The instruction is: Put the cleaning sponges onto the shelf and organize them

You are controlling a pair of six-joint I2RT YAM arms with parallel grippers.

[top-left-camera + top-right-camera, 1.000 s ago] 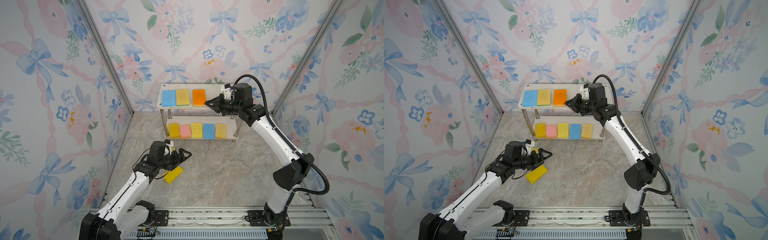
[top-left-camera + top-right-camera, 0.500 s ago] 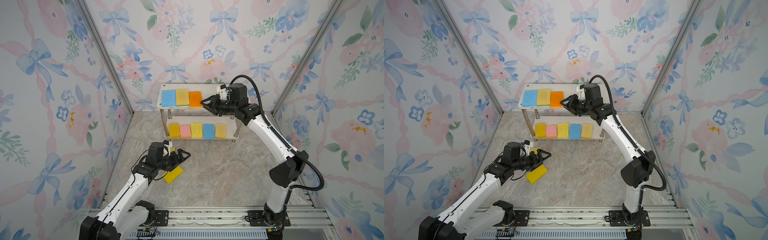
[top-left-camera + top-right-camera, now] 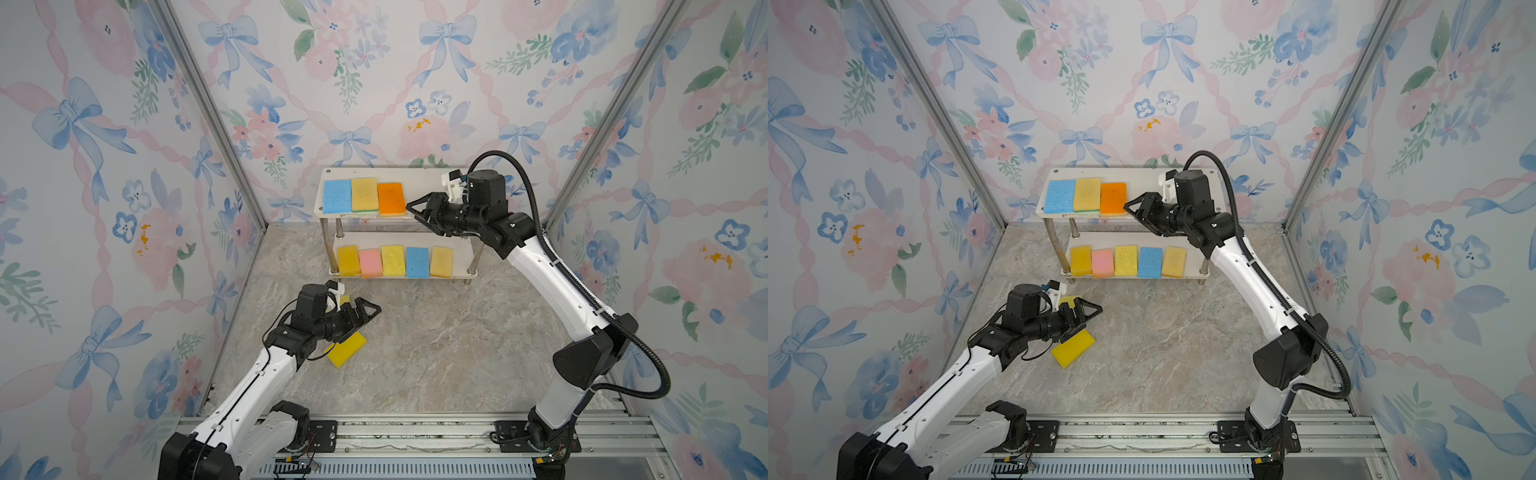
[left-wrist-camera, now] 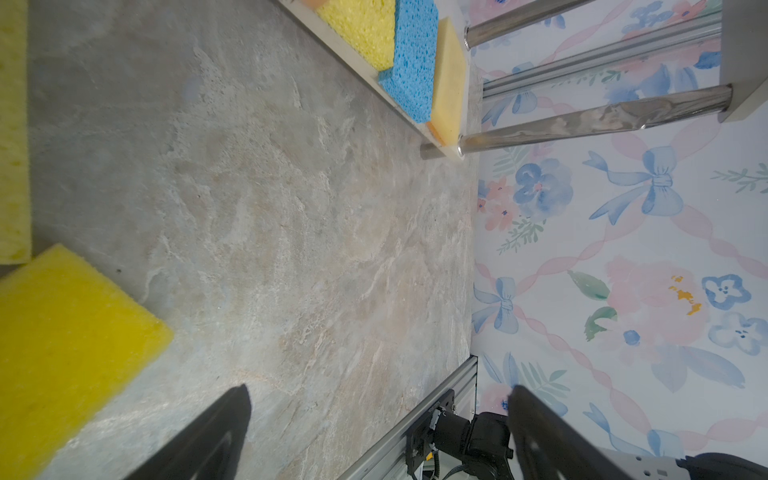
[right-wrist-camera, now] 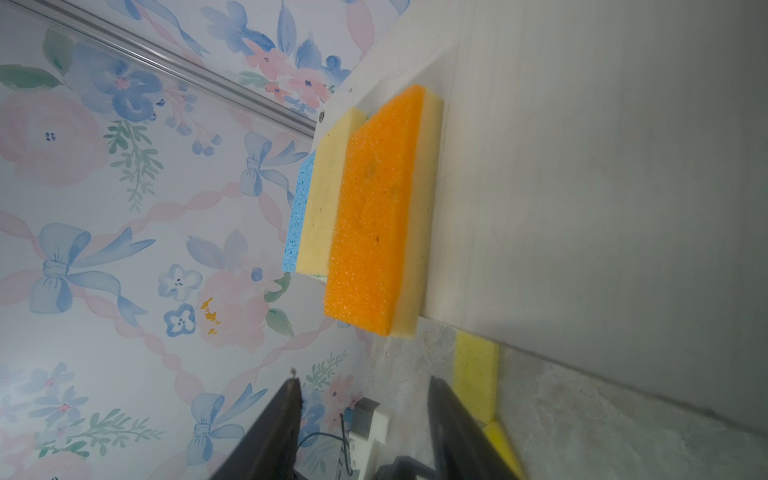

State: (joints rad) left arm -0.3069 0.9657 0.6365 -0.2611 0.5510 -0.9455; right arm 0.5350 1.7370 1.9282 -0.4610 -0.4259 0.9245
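The shelf point(image 3: 428, 183) stands at the back wall. On its top board lie a blue sponge point(image 3: 337, 196), a yellow sponge point(image 3: 364, 194) and an orange sponge point(image 3: 391, 199) point(image 5: 374, 216), side by side. Several more sponges line the lower board point(image 3: 461, 272). My right gripper point(image 3: 419, 217) point(image 3: 1136, 214) point(image 5: 365, 399) hovers open and empty just right of the orange sponge. A bright yellow sponge point(image 3: 347, 349) point(image 4: 62, 340) lies on the floor. My left gripper point(image 3: 372, 316) point(image 4: 378, 415) is wide open and empty above it. A paler yellow sponge point(image 4: 12, 124) lies partly hidden behind that arm.
The marble floor point(image 3: 436, 353) spreads between the arms. Floral walls close in on three sides. A metal rail point(image 3: 415, 432) runs along the front. The right part of the shelf's top board point(image 5: 540, 166) is bare.
The right gripper went from shut to open. The orange sponge has slid left, up against the yellow one. The left arm has barely moved.
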